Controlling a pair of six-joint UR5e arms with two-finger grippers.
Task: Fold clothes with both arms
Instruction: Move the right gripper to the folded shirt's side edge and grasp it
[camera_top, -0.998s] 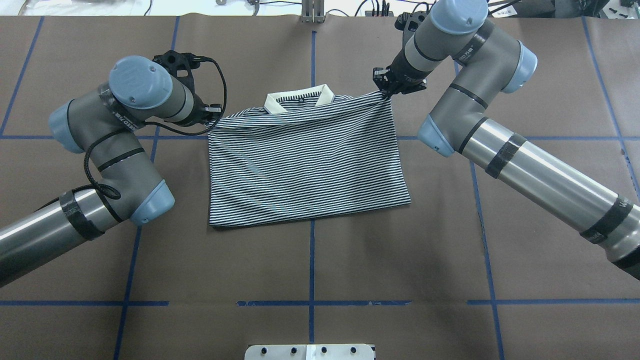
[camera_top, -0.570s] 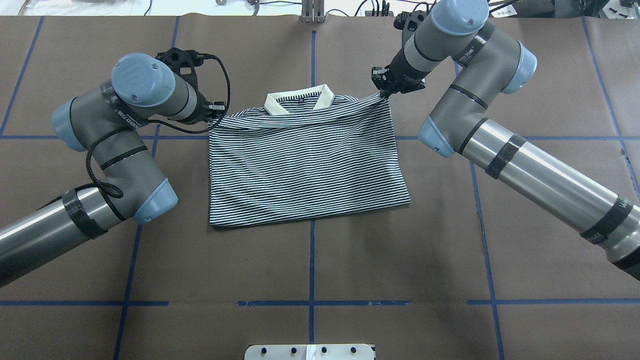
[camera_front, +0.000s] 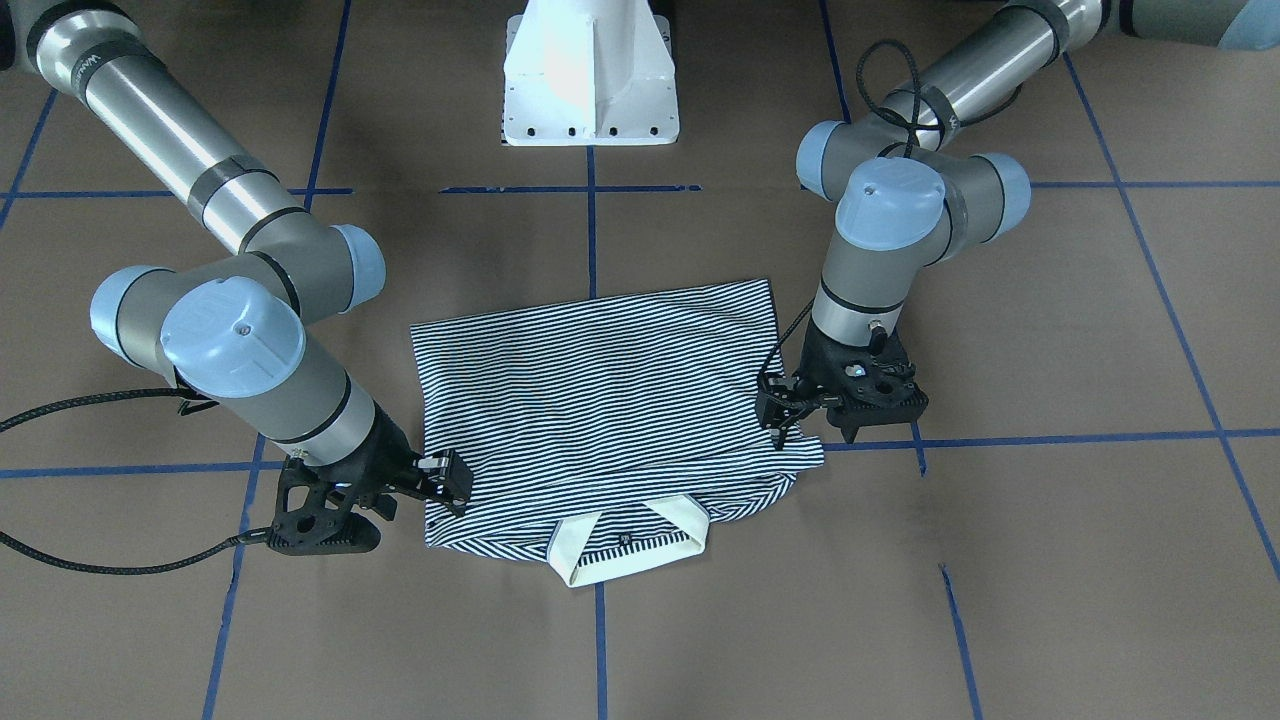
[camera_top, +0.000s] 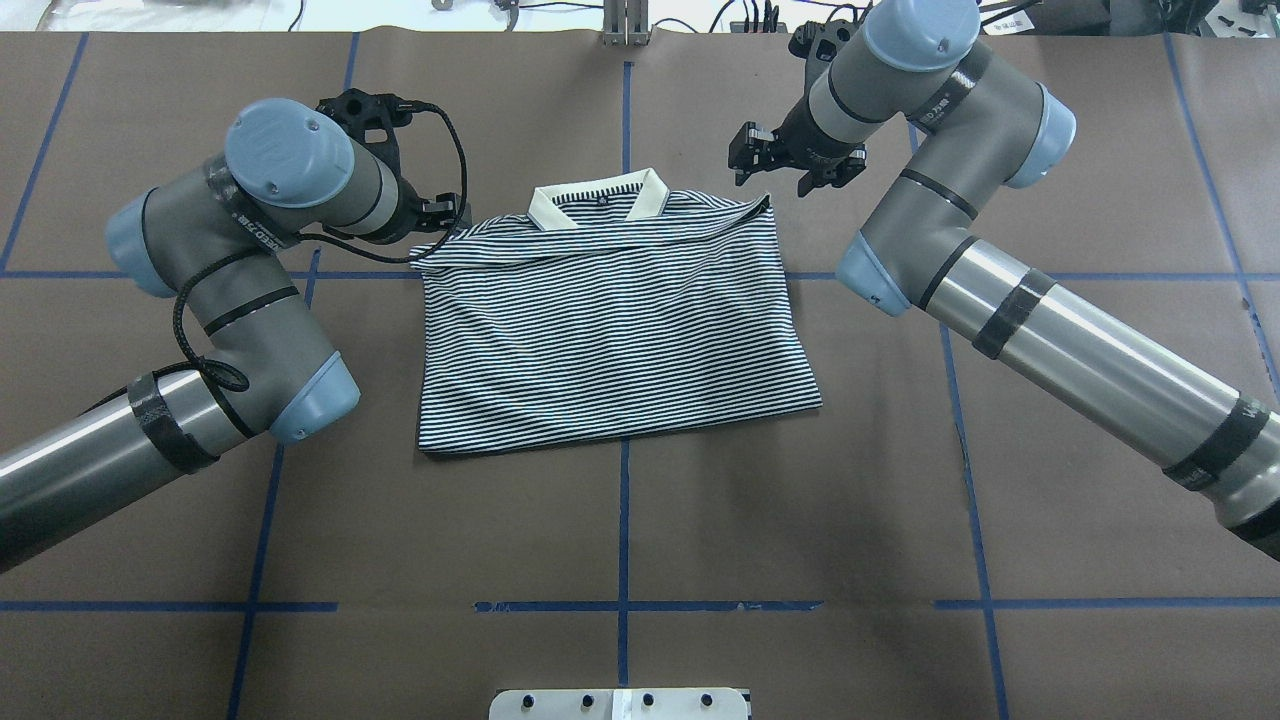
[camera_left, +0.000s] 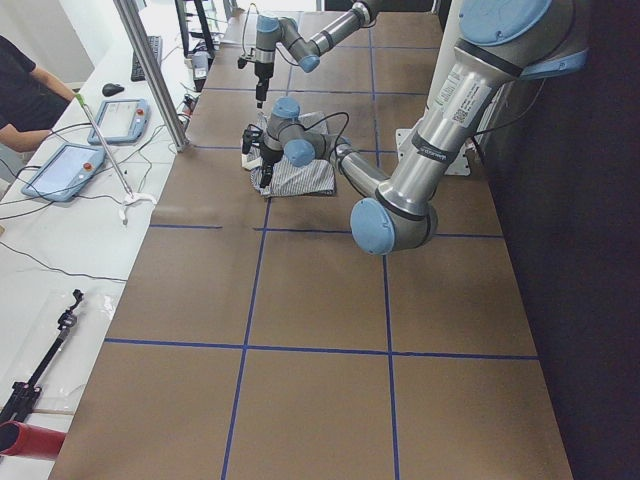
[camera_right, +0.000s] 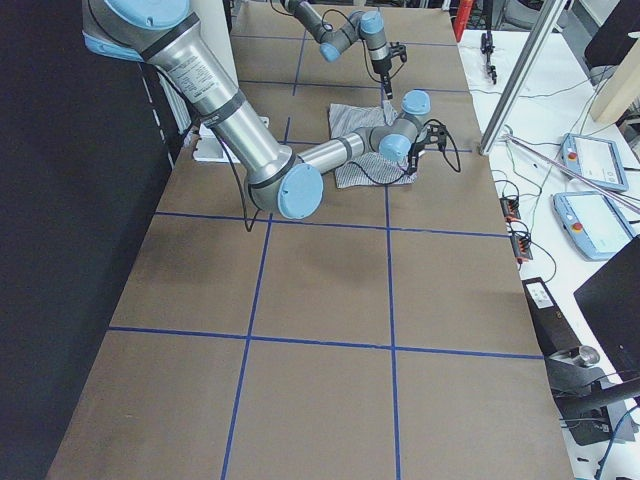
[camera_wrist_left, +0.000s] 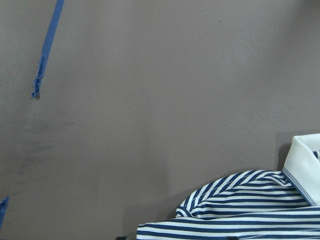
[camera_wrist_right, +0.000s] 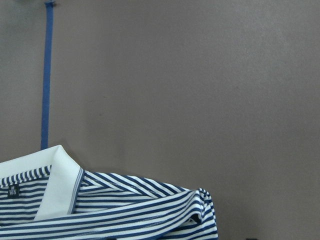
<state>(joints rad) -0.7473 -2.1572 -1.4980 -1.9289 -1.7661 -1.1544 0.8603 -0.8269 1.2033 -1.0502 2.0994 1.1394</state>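
Observation:
The striped polo shirt (camera_top: 610, 320) lies folded into a rectangle at the table's middle, white collar (camera_top: 600, 200) at the far edge. My right gripper (camera_top: 768, 165) hangs open just beyond the shirt's right shoulder corner (camera_top: 762, 207), clear of the cloth. My left gripper (camera_top: 447, 213) stands at the left shoulder corner (camera_top: 425, 250) and looks open, the corner lying loose below it. In the front view the shirt (camera_front: 600, 400) sits between the left gripper (camera_front: 785, 420) and the right gripper (camera_front: 452, 480). Both wrist views show a shoulder corner (camera_wrist_left: 225, 200) (camera_wrist_right: 200, 200) resting on the table.
Brown table cover with blue tape lines (camera_top: 623, 520). The white pedestal base (camera_front: 590, 80) stands at the robot's side. A side bench with pendants (camera_left: 60, 170) and a person's sleeve (camera_left: 25, 90) lies beyond the far edge.
The right gripper let go of the right shoulder corner, opened and stayed in place; the corner dropped onto the shirt. The left gripper shifted slightly up and right, its corner laid down.

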